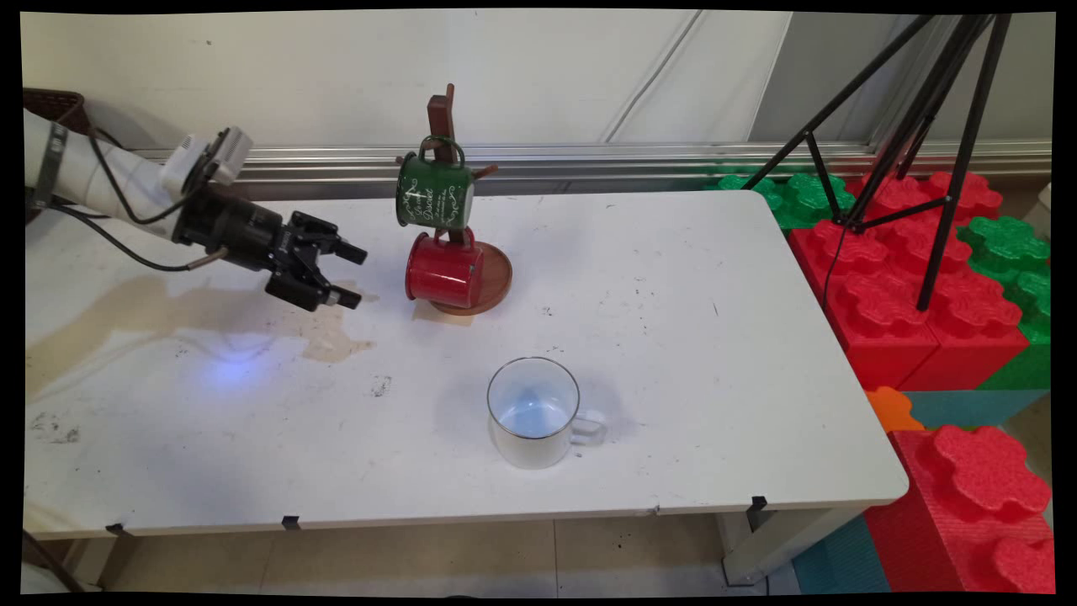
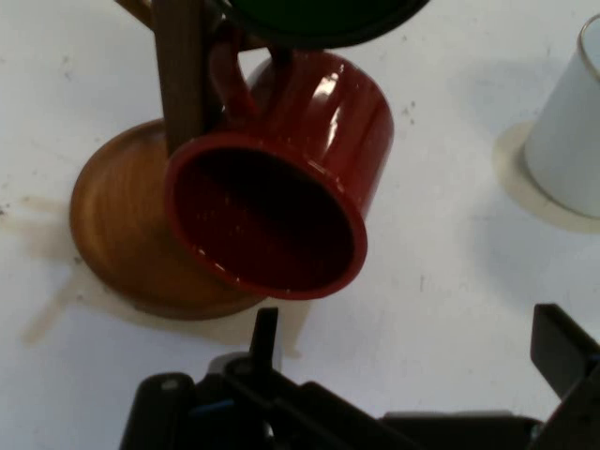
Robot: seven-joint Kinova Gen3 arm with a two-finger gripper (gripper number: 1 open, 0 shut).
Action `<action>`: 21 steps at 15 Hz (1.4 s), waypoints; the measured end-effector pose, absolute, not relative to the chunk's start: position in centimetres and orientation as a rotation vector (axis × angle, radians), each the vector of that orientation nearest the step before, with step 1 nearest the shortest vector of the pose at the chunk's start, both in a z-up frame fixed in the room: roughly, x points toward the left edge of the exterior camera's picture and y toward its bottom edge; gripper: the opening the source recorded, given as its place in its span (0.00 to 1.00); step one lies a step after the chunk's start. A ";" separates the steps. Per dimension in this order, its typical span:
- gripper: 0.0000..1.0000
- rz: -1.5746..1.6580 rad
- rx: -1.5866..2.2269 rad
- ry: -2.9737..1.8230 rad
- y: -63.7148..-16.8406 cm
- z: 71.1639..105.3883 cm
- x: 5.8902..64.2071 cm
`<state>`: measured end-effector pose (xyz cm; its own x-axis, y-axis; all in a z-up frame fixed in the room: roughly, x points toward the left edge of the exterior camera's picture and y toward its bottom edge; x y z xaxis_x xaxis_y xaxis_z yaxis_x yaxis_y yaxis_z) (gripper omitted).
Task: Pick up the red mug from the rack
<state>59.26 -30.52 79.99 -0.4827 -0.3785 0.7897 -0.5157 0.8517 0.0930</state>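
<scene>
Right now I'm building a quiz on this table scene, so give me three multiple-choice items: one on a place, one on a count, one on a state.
1. Where is the white mug?
A. on the rack
B. on the table, nearer the camera than the rack
C. in the hand

2. How many mugs hang on the wooden rack?
A. one
B. two
C. three

3. The hand is:
A. open and empty
B. shut on the red mug
C. shut on the green mug

Answers:
1 B, it stands alone on the table.
2 B, green mug above red mug.
3 A, its fingers are apart, left of the red mug.
</scene>
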 end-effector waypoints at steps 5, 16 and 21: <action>1.00 0.175 0.676 -2.082 -31.1 78.6 58.0; 1.00 0.131 0.773 -1.994 -32.5 76.0 56.5; 1.00 0.116 0.805 -1.957 -33.3 75.3 55.9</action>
<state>55.87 -33.30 75.26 -0.3017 -0.4870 0.8197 -0.5807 0.7757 0.2471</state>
